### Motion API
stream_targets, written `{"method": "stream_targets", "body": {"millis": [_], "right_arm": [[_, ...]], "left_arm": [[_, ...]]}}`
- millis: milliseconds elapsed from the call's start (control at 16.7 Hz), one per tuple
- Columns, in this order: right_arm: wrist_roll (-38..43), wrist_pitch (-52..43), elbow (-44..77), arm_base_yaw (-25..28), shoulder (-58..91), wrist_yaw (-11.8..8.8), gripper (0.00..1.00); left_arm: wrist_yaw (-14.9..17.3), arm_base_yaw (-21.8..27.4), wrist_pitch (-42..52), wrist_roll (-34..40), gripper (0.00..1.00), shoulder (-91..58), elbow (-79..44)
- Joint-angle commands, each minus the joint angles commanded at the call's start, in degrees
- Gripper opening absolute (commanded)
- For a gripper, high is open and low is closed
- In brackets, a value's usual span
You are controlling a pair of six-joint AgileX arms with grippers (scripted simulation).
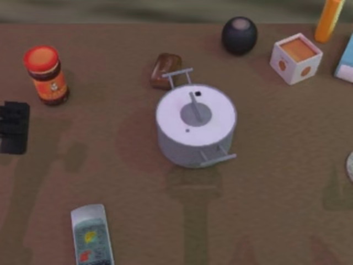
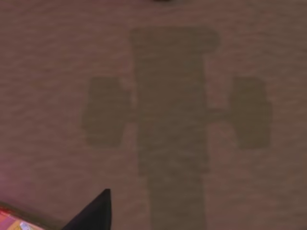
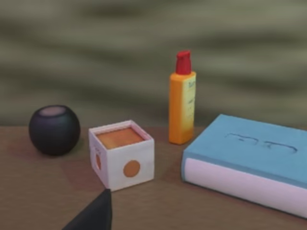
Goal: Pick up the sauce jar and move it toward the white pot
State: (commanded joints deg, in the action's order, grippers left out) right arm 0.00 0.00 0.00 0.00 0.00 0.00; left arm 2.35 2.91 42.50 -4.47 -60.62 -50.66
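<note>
Near table's left edge, sauce jar (image 1: 46,74) upright, white pot (image 1: 196,122) central

Dim, even light; soft arm shadows fall on the table (image 1: 276,165).

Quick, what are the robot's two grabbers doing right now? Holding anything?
Left gripper: only a dark fingertip shows over bare table; cannot be told.
Right gripper: only a dark fingertip shows near the white cube; cannot be told.
</note>
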Motion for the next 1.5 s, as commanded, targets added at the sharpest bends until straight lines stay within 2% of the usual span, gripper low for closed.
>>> {"method": "stream_targets", "body": {"millis": [480, 900, 1200, 1500], "right_arm": [[0.0, 0.0, 0.0, 0.0, 0.0, 0.0, 1.00], [0.0, 0.0, 0.0, 0.0, 0.0, 0.0, 1.00], [0.0, 0.0, 0.0, 0.0, 0.0, 0.0, 1.00], [0.0, 0.0, 0.0, 0.0, 0.0, 0.0, 1.00]], "left_arm": [[0.3, 0.5, 24.5, -2.9, 1.00, -43.9, -50.5], [-0.2, -0.6, 39.7, -4.8, 1.00, -76.0, -88.4], [-0.7, -1.1, 45.2, -5.3, 1.00, -88.8, -102.8], [-0.8, -1.2, 45.8, -5.4, 1.00, -90.4, -104.6]]}}
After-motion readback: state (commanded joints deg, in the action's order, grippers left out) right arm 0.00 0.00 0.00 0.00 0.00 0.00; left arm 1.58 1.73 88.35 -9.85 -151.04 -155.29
